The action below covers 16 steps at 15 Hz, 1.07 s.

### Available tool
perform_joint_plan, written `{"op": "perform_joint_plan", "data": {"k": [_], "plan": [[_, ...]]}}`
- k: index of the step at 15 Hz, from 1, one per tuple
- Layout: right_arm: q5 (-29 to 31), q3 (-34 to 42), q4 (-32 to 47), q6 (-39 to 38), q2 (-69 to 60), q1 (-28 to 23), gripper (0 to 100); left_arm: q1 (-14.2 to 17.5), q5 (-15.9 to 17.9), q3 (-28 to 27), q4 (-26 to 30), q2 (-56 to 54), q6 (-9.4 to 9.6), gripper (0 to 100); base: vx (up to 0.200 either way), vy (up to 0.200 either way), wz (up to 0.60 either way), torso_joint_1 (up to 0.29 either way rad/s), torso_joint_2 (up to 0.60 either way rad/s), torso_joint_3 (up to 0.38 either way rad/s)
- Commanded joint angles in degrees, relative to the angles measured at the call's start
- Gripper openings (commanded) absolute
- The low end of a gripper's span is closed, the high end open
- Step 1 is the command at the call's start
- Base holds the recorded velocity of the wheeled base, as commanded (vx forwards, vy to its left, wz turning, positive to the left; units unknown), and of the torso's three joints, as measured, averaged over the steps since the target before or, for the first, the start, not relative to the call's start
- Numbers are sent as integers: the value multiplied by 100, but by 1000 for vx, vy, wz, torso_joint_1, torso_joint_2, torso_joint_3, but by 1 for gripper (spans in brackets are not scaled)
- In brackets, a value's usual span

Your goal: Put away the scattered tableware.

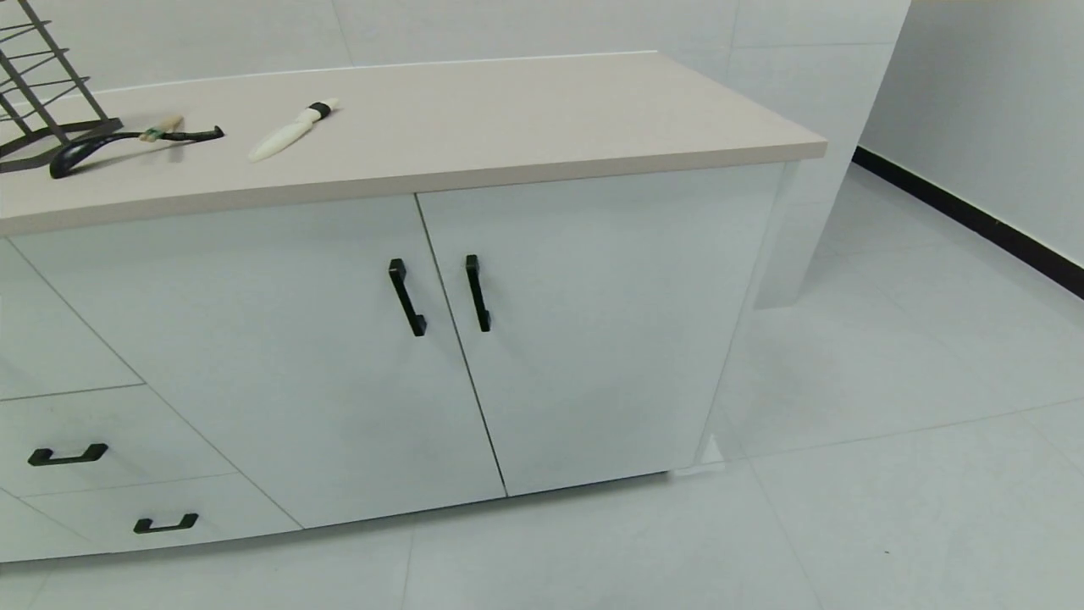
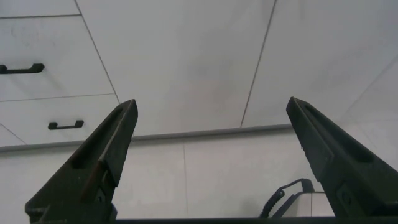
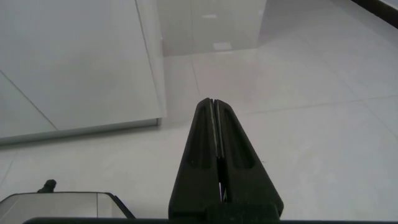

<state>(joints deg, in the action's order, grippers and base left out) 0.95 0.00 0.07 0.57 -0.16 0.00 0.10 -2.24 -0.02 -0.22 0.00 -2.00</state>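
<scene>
Inspector: Where does the tableware lie?

Assessor: On the countertop (image 1: 508, 110), toward the robot's left, near the rack (image 1: 51, 102). The black utensil (image 1: 196, 135) runs along the counter. The white utensil (image 1: 292, 134) slants away rightward. Both sit well above the grippers, and the left arm is judged nearer.

Inspector: And the fingers?

Assessor: The left gripper (image 2: 211, 102) is spread wide and empty. The right gripper (image 3: 214, 102) is pressed together and holds nothing.

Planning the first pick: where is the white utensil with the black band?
In the head view the white utensil lies on the countertop, toward its left, just right of the black-handled utensil by the wire rack.
</scene>
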Motion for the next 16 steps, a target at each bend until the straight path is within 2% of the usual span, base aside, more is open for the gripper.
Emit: {"op": "perform_joint_plan", "data": {"k": [1, 15, 16], "plan": [[2, 0, 1, 4, 16, 0, 0, -1, 5, 2, -4, 0, -2, 100, 0, 200, 0, 2, 7, -2], [-7, 0, 1, 4, 16, 0, 0, -1, -4, 2, -4, 0, -2, 100, 0, 200, 0, 2, 3, 2], [-7, 0, 1, 4, 16, 0, 0, -1, -4, 2, -4, 0, -11, 100, 0, 0, 0, 0, 0, 0]]}}
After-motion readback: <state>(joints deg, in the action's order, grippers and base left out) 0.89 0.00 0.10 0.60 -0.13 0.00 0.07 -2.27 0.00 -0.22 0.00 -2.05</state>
